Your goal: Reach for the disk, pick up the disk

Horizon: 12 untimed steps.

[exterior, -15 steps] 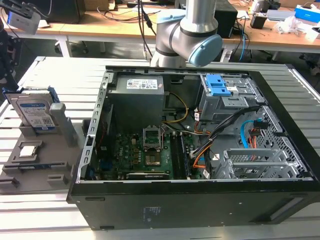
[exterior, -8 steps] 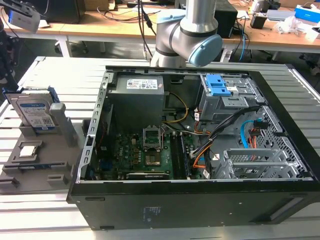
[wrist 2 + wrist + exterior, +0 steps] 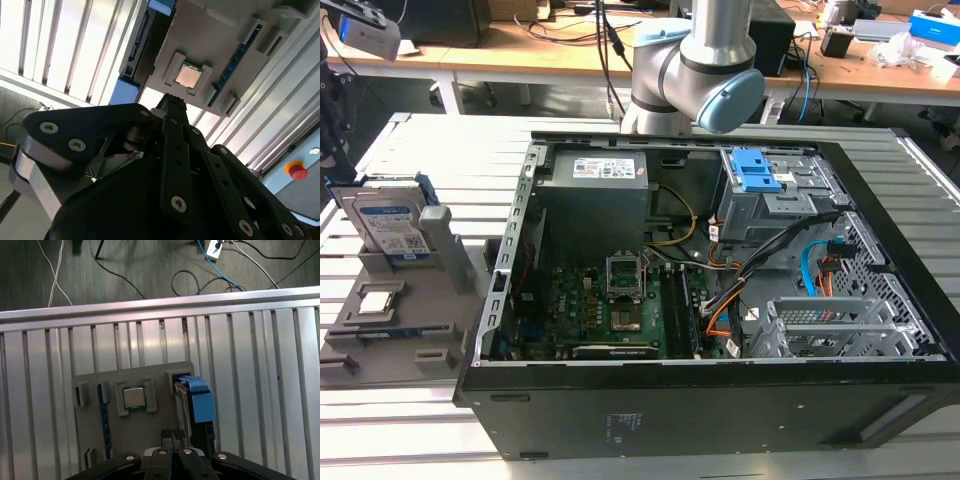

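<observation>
1. Claw hangs above the grey holder with its fingertips pressed together and nothing between them. It looks the same in the second wrist view.
2. I see the disk standing on edge in a slot of that holder, with a blue rail on its side. In the exterior view the disk leans upright at the view's left, outside the open computer case, label facing out.
3. The processor chip sits in its own pocket just beside the disk's slot, and my claw looks lined up between the two rather than over the disk.
4. My main worry is a descent with the fingers closed like this. I judge they would strike the disk's top edge or the holder instead of straddling the drive.
5. A grip that catches only the blue plastic rail could slip or tilt the drive in its slot.
6. I cannot tell whether the holder is fixed to the slatted counter. If the drive binds, the whole holder could lift or drag and jolt the chip.
</observation>
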Available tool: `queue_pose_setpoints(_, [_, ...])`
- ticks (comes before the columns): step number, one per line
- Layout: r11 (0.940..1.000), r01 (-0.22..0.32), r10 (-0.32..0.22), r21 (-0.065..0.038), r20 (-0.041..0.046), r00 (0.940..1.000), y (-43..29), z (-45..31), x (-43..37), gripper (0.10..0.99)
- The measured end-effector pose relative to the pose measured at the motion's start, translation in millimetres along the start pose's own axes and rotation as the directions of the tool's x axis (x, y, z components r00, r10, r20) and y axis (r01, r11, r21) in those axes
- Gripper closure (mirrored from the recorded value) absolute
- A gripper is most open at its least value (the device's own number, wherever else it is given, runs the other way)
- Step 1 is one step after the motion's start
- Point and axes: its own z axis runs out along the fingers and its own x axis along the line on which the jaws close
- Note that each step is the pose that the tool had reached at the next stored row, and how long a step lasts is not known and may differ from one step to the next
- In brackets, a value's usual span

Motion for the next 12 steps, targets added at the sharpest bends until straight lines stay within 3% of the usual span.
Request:
queue_pose_setpoints(5, [0.9983,0.059,-0.059,0.0,-0.0022,0.9983,-0.1,0.0,-0.1,0.98])
queue_pose_setpoints(12, [0.9982,0.06,-0.06,0.0,-0.0022,0.9982,-0.1,0.0,-0.1,0.98])
